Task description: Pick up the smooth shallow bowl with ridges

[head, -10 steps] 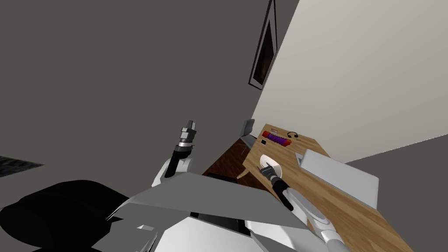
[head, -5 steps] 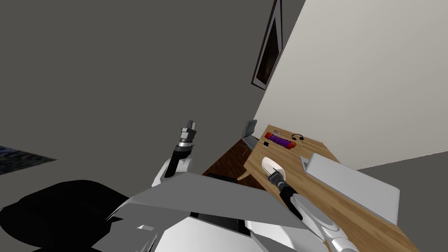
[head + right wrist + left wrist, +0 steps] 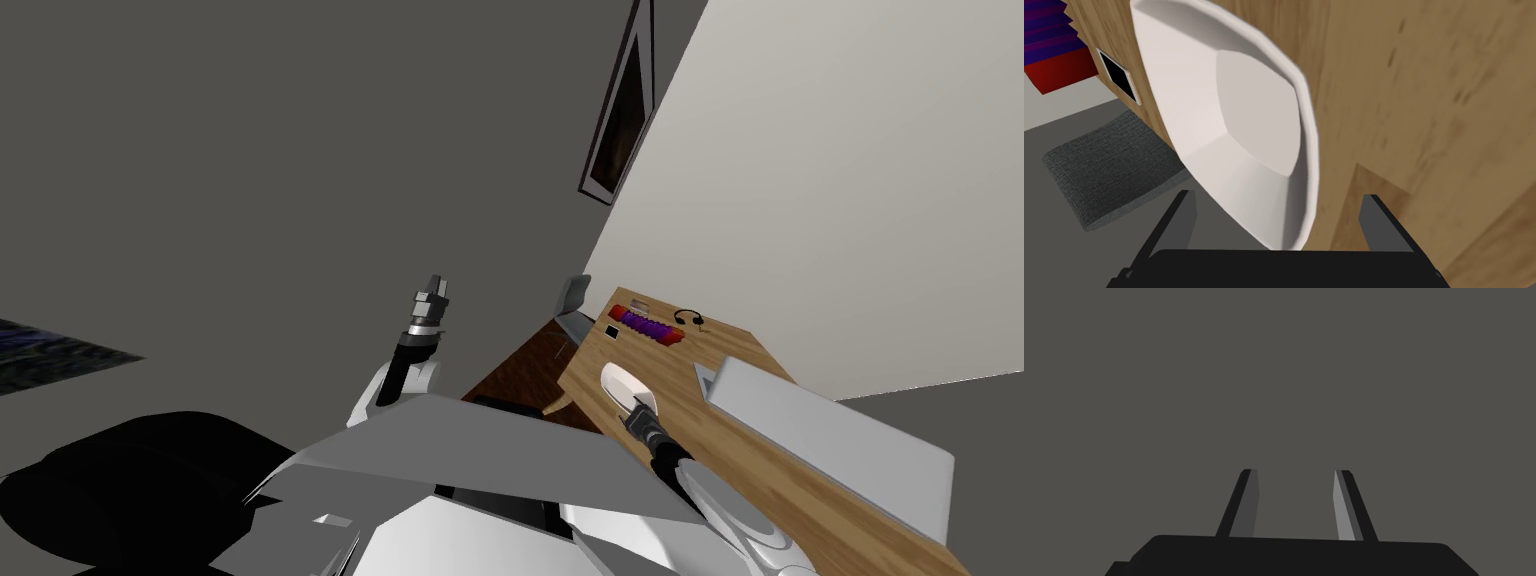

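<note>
Grasp step, right gripper (image 3: 1276, 195): you are straddling the white bowl (image 3: 1249, 125), which is lying at the edge of the wooden desk (image 3: 1424, 75), fingers apart and not yet pressing, so closing on its rim is looking next; left gripper (image 3: 1295, 471) is hanging raised, fingers apart.

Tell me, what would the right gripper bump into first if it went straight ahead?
The white bowl: its near rim sits between the open fingers of the right gripper, so it would likely touch that first. The wooden desk lies behind it.
</note>
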You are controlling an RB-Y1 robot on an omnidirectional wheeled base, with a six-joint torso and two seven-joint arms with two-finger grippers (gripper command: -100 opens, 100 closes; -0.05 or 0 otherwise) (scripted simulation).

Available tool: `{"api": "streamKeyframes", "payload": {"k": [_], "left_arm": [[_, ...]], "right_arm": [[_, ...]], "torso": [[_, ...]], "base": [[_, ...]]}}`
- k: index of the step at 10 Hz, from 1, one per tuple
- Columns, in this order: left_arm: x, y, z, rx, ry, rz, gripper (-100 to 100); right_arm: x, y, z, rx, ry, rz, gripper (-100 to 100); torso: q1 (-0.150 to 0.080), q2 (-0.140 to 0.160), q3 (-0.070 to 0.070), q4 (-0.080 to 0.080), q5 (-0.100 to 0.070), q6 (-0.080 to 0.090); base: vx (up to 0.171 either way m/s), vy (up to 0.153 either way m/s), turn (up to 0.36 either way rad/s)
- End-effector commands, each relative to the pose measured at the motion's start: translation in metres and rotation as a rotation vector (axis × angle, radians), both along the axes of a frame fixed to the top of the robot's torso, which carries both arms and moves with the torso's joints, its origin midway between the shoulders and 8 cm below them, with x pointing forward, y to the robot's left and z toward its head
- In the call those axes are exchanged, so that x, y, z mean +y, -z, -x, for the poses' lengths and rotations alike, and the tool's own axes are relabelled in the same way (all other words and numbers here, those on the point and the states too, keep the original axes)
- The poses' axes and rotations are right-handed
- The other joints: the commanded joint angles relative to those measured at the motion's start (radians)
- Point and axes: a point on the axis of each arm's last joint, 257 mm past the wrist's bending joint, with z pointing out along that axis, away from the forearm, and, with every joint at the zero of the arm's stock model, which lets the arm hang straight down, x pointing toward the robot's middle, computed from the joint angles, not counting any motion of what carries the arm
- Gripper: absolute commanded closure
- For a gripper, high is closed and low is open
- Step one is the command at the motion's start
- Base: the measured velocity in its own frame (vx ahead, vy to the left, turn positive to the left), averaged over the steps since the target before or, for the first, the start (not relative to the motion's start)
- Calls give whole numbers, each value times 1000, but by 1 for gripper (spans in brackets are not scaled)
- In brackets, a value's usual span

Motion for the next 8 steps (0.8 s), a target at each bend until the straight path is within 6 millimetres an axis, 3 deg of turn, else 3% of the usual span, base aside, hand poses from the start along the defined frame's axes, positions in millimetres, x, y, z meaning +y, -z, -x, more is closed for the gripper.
{"api": "streamKeyframes", "payload": {"k": [1,2,3,4,8], "left_arm": [[0,0,0,0,0,0,0],[0,0,0,0,0,0,0],[0,0,0,0,0,0,0],[0,0,0,0,0,0,0],[0,0,0,0,0,0,0]], "right_arm": [[-7,13,20,48,-10,34,-100],[-2,7,12,28,-6,21,-100],[-3,8,13,32,-7,25,0],[-14,11,14,32,30,25,-100],[-35,18,18,34,104,24,-100]], "torso": [[0,0,0,0,0,0],[0,0,0,0,0,0],[1,0,0,0,0,0],[1,1,0,0,0,0],[1,6,4,1,0,0]], "base": [[15,-19,42],[6,-9,6],[0,0,0],[-50,-13,237],[-87,-8,222]]}}
